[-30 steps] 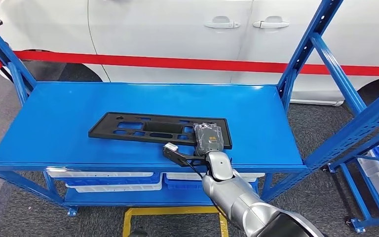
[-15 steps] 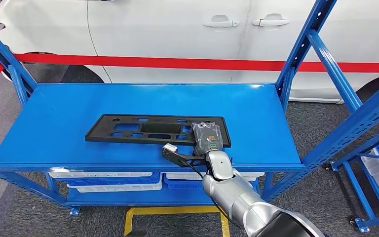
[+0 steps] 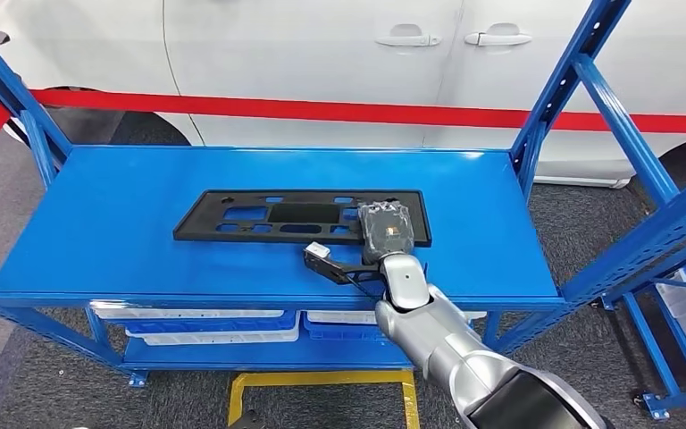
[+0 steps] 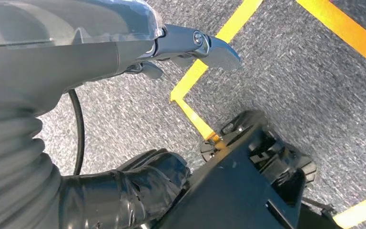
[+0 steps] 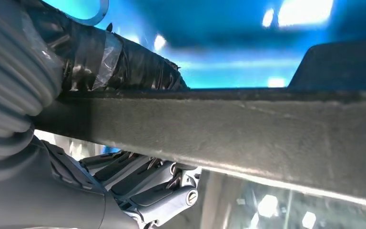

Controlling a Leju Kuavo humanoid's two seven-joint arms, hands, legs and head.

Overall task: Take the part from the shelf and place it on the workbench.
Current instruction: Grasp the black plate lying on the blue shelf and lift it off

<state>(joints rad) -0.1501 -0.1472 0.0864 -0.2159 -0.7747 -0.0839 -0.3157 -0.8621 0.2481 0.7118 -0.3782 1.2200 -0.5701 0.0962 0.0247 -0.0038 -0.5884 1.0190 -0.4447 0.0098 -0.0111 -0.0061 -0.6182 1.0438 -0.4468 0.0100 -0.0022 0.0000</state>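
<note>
A long flat black part (image 3: 268, 214) with several cut-outs is held lengthwise just above the blue shelf (image 3: 116, 223). My right hand (image 3: 386, 231) grips its right end, reaching in over the shelf's front edge on a silver arm. In the right wrist view the part's edge (image 5: 248, 133) runs between the taped thumb (image 5: 124, 62) on one side and the fingers (image 5: 157, 186) on the other. My left hand (image 4: 100, 52) hangs over the grey floor, holding nothing, its fingers apart.
Blue uprights (image 3: 572, 89) frame the shelf on both sides. A white car (image 3: 322, 54) and a red tape line (image 3: 322, 113) stand behind it. White bins (image 3: 205, 326) sit on the lower level. Another blue rack (image 3: 679, 295) is at the right, with yellow floor marking (image 3: 322, 384) below.
The part has shifted a little to the right and away from the shelf's front edge, with my right hand still on its end. The camera has moved slightly.
</note>
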